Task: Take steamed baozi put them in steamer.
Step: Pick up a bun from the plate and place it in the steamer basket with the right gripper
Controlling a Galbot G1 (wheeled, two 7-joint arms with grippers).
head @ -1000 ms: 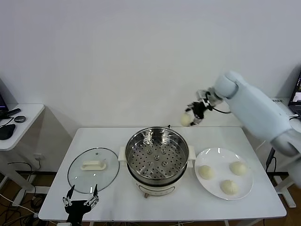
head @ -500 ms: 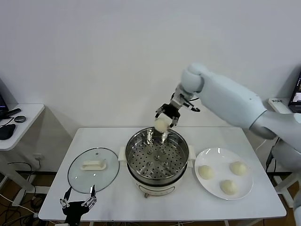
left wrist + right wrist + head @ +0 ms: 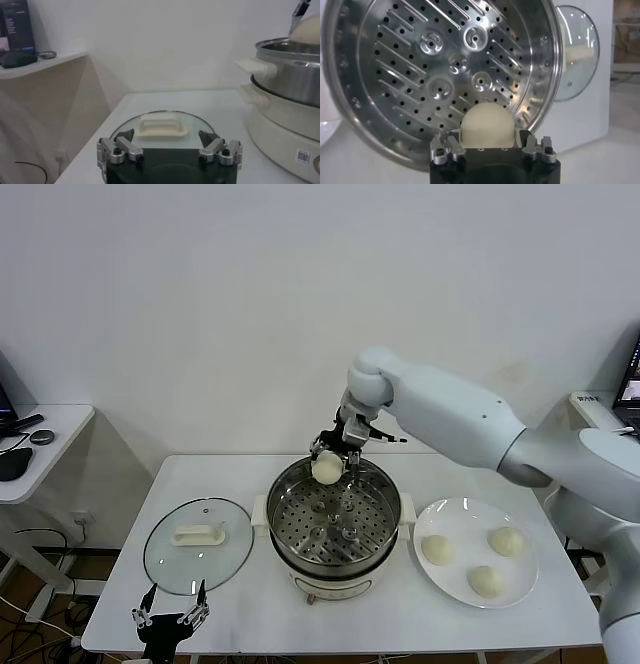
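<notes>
Right gripper above the far rim of the round shiny stainless-steel steamer, fingers clamped on one small round cream-white baozi. Held bun hanging over the back edge of the perforated tray, clear of the metal. In the right wrist view, same bun seated between the two fingers, perforated tray spread out beyond it with nothing lying on it.

Three more cream-white round buns on the flat white plate, just beside the steamer on the robot's right: one nearest the pot, one toward the far side, one at the near edge. All three apart from each other.

Round glass lid with a white handle flat on the white table, on the steamer's other side.

Left gripper low at the table's near edge, in front of the glass lid, jaws spread wide, gripping nothing.
</notes>
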